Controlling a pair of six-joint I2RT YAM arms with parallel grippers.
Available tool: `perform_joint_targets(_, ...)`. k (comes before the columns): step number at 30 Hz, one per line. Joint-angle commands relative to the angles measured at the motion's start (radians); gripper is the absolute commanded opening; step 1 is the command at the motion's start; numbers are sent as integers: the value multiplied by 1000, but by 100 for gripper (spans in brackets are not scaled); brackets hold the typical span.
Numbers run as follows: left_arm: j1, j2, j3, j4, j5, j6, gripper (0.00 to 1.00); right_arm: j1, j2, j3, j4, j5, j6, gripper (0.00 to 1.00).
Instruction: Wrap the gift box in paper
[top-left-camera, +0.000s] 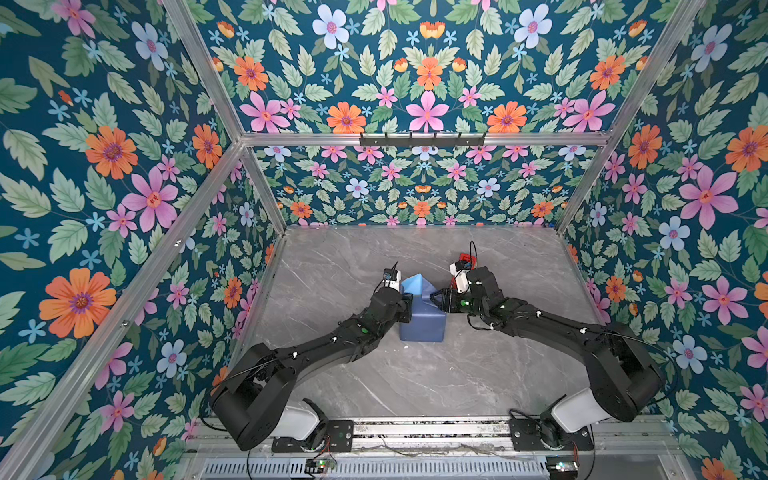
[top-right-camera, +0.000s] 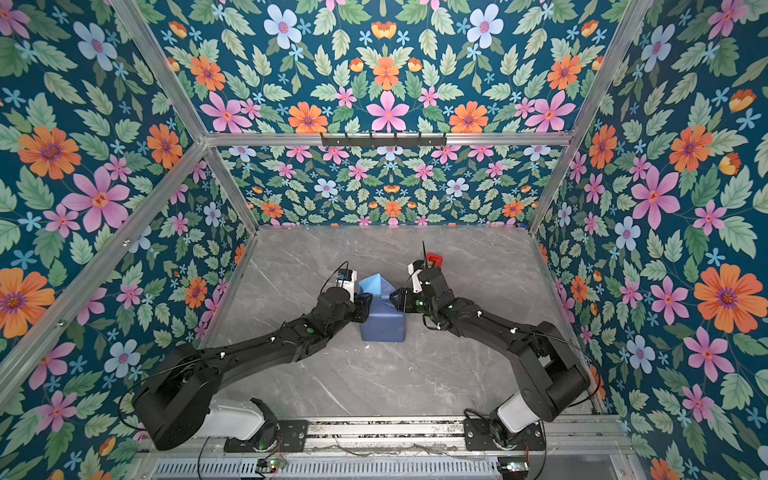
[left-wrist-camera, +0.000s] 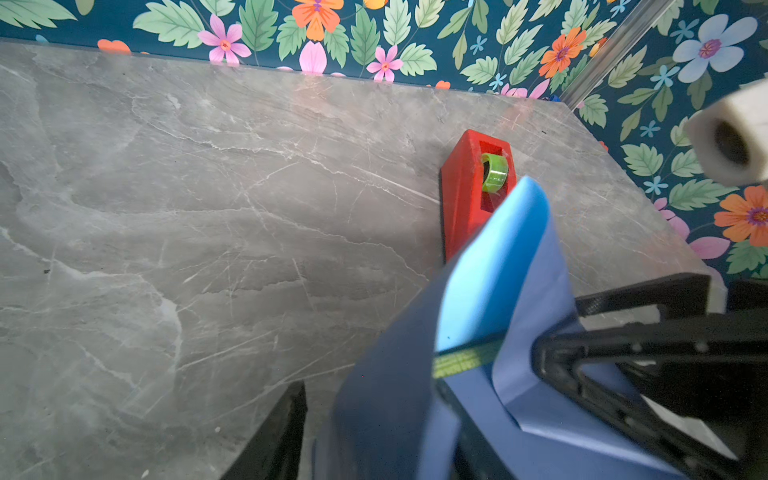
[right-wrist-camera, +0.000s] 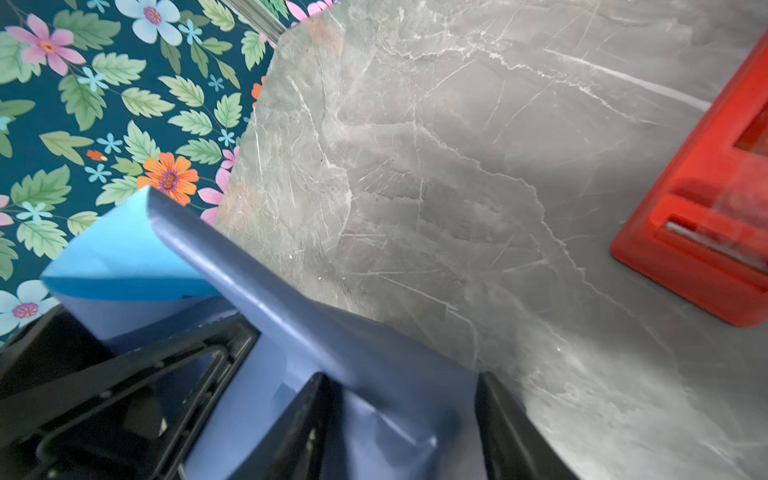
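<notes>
**Laboratory robot test cell.** An aluminium-profile frame (top-left-camera: 291, 139) encloses floral-printed wall panels (top-left-camera: 104, 166) and a grey marble-pattern surface (top-left-camera: 415, 374). A left arm (top-left-camera: 324, 349) and a right arm (top-left-camera: 552, 328) are bolted to a front mounting rail (top-left-camera: 428, 428).

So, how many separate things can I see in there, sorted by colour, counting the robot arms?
Blue: 1, the paper
Red: 1, the tape dispenser
Green: 1, the tape roll
Black: 2, the left arm and the right arm
Total: 5

Left arm (top-left-camera: 332, 345) and right arm (top-left-camera: 552, 328) low, wrists face to face (right jaws apart)
</notes>
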Motion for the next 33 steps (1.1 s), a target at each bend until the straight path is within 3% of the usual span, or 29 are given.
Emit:
perform_joint_targets(1,1,4,14,-6,22,8,53,2,5,-27,-40,5,6,60)
perform_joint_targets(10,0,8,26,110,169,-12,80,3,-4,-35,-32,13,-3,62)
perform_joint_targets(19,6,82,74,14,85,4,79,3,-19,-17,-54,3,-11,62)
perform_joint_targets(33,6,105,55,2,59,30,77,-8,-83,-20,-120,-74,18,65)
